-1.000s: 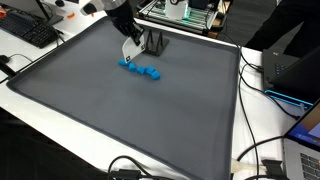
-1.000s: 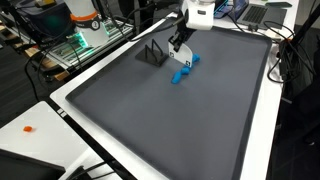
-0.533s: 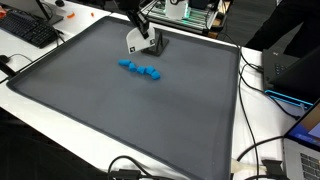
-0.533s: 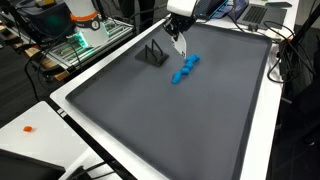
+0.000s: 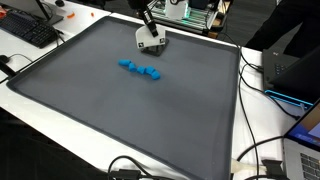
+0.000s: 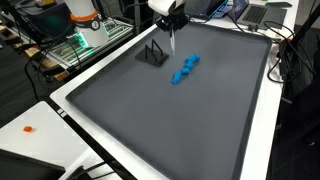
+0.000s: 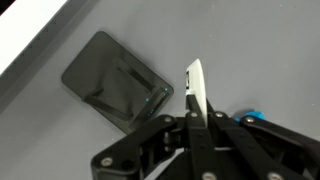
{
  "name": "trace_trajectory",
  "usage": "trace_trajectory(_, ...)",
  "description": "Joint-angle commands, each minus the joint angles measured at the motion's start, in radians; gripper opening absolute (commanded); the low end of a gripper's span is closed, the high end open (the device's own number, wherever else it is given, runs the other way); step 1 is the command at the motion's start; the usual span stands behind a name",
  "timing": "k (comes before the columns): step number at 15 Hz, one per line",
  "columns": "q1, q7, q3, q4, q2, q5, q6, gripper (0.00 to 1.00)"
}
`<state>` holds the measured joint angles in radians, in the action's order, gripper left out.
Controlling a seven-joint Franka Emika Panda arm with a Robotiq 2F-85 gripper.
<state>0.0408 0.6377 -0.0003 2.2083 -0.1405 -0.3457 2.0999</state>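
Pinching a thin white piece [image 7: 194,85] between narrowly closed fingers, the gripper [image 6: 171,30] hangs above the black holder [image 6: 152,53], close over its side nearest the blue blocks [image 6: 184,69]. In the wrist view the holder [image 7: 115,80] lies flat on the grey mat [image 5: 120,110], and the white piece stands on edge just beside it, on the blocks' side, where a corner of blue [image 7: 247,118] shows. In an exterior view the white piece [image 5: 149,42] overlaps the holder [image 5: 157,43], so I cannot tell from that angle whether the two touch. The wrist view suggests a gap, with the piece raised clear of the mat. The blocks [image 5: 142,70] sit in a short crooked row a little way from the holder, towards the middle of the mat, apart from the gripper and not touched by it. Judging by how things lie, the grasp and the lift are done. The piece is firmly in hand and has been carried to the holder. Setting it down and letting go are not yet done, since the fingers are clamped on it and nothing rests in or on the holder.
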Motion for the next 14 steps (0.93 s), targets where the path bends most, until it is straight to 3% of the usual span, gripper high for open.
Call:
trace_trajectory(1,-0.001,0.069,0.003,0.102,0.054,-0.073,0.071,0.01)
trace_trajectory(14,-0.024,0.141,-0.007,0.271,0.096,-0.285,0.289,0.01)
